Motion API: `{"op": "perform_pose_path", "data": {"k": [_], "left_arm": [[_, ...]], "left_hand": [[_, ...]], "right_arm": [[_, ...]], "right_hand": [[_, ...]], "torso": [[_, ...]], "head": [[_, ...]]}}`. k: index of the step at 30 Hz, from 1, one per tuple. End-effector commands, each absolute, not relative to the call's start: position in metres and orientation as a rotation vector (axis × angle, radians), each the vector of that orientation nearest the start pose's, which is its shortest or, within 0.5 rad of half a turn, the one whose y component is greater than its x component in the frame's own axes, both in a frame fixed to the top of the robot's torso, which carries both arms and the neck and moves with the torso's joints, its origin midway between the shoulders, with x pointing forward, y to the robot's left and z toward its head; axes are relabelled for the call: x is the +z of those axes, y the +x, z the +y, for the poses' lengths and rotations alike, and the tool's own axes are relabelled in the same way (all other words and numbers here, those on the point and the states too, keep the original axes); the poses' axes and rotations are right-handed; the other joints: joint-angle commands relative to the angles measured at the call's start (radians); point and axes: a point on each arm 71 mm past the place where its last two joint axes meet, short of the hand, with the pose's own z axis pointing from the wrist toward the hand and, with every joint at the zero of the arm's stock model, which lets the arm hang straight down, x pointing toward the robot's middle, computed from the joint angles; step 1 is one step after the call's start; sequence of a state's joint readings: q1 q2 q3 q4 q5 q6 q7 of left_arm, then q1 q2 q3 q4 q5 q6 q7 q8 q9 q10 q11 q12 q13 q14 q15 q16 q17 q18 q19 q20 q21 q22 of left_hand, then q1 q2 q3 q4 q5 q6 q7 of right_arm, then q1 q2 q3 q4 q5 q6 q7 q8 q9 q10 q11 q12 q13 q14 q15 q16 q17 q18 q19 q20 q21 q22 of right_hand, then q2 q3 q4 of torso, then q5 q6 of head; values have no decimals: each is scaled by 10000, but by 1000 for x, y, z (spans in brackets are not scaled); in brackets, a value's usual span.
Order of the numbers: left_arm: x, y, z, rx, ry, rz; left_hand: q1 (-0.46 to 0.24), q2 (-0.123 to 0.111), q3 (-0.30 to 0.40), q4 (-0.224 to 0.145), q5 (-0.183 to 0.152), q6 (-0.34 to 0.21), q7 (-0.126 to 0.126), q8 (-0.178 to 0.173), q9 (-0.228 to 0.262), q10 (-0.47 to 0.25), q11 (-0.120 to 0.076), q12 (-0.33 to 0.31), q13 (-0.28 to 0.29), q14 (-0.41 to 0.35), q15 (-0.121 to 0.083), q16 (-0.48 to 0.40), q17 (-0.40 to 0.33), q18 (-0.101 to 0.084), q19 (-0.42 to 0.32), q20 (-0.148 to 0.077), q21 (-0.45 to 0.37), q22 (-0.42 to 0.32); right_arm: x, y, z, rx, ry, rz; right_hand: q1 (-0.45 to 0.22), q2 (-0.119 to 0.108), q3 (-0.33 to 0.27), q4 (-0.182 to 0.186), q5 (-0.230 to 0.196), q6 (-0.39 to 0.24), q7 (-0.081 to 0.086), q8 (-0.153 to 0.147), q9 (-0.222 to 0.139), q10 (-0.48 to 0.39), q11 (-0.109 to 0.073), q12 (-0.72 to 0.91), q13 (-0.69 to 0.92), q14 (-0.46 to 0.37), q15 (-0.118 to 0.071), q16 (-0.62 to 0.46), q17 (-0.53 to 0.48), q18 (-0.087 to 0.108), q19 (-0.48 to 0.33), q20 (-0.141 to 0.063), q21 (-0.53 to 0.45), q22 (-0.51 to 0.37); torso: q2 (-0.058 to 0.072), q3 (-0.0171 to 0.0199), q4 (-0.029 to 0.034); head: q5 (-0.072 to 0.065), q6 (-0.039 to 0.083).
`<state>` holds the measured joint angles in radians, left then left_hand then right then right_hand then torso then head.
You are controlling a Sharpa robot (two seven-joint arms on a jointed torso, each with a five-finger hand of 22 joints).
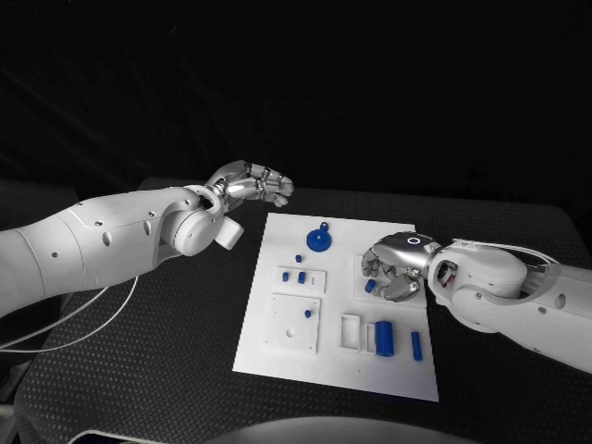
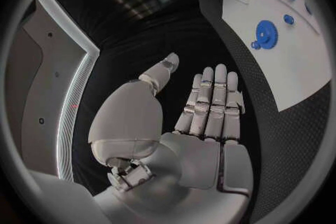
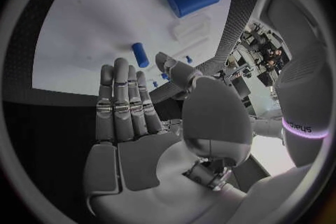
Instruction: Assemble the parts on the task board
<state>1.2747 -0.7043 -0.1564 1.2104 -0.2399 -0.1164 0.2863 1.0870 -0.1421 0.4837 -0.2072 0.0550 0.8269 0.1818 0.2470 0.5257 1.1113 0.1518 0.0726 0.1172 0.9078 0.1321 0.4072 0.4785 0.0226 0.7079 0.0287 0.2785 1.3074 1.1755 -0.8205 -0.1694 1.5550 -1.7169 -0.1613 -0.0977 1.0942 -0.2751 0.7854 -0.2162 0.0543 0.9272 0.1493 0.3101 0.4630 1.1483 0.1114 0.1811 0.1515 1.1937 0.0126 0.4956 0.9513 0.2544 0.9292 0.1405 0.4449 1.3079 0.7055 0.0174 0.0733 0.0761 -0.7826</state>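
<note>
I see the white task board (image 1: 289,356) on the black counter (image 1: 136,370). My left robot hand (image 1: 253,185) hangs released beyond its far-left corner; my right robot hand (image 1: 395,266) hovers released over its right edge, above a small blue part (image 1: 371,286).

The black table (image 1: 136,370) carries the white task board (image 1: 289,356) at its middle.

A robotics lab or demo stand, by the look of it: a black mat-covered table (image 1: 150,370) carries a white task board (image 1: 336,365) with small blue parts (image 1: 384,336), set against dark surroundings, with cluttered desks and equipment glimpsed in the right wrist view.
</note>
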Motion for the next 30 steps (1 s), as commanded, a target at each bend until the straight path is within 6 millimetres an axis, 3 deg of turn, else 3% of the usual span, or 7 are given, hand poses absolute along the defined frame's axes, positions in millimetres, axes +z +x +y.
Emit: {"op": "perform_pose_path", "data": {"k": [1,10,26,30], "left_arm": [[-201,537,219,-13917,-8303,16831],[-201,537,218,-13957,-8293,16855],[-201,536,216,-13996,-8286,16887],[-201,536,216,-14009,-8284,16888]], "left_hand": [[91,-24,-13,50,21,-41,45,40,-14,81,5,2,-11,34,-28,-32,16,89,44,4,-70,51],[88,-20,-14,54,22,-42,45,41,-16,82,5,2,-14,33,-28,-33,18,88,46,4,-76,54],[82,-17,-17,62,21,-45,46,42,-20,80,6,1,-21,31,-27,-36,22,87,48,5,-87,60],[82,-16,-17,63,22,-45,46,43,-20,81,6,1,-22,31,-27,-37,23,87,49,4,-89,61]], "right_arm": [[-249,446,-175,5150,-5967,18289],[-252,447,-172,5136,-6041,18349],[-268,442,-166,5207,-6141,18582],[-266,443,-167,5180,-6028,18243]], "right_hand": [[169,107,134,13,-56,117,0,74,24,114,-20,66,20,-2,-83,50,20,74,65,-18,46,226],[250,604,386,27,-59,378,-123,252,100,404,-128,198,78,120,-173,139,76,74,176,-60,144,223],[168,573,386,-34,-59,409,-141,278,111,452,-148,208,87,148,-192,160,95,74,206,-78,182,220],[321,791,544,-136,-58,557,-210,371,155,630,-214,296,136,194,-236,185,112,74,245,-115,211,213]], "torso": [[-4,-4,7],[-4,-4,0],[-3,2,4],[-9,-1,-4]], "head": [[-2,-10],[8,-31],[43,-117],[47,-123]]}}
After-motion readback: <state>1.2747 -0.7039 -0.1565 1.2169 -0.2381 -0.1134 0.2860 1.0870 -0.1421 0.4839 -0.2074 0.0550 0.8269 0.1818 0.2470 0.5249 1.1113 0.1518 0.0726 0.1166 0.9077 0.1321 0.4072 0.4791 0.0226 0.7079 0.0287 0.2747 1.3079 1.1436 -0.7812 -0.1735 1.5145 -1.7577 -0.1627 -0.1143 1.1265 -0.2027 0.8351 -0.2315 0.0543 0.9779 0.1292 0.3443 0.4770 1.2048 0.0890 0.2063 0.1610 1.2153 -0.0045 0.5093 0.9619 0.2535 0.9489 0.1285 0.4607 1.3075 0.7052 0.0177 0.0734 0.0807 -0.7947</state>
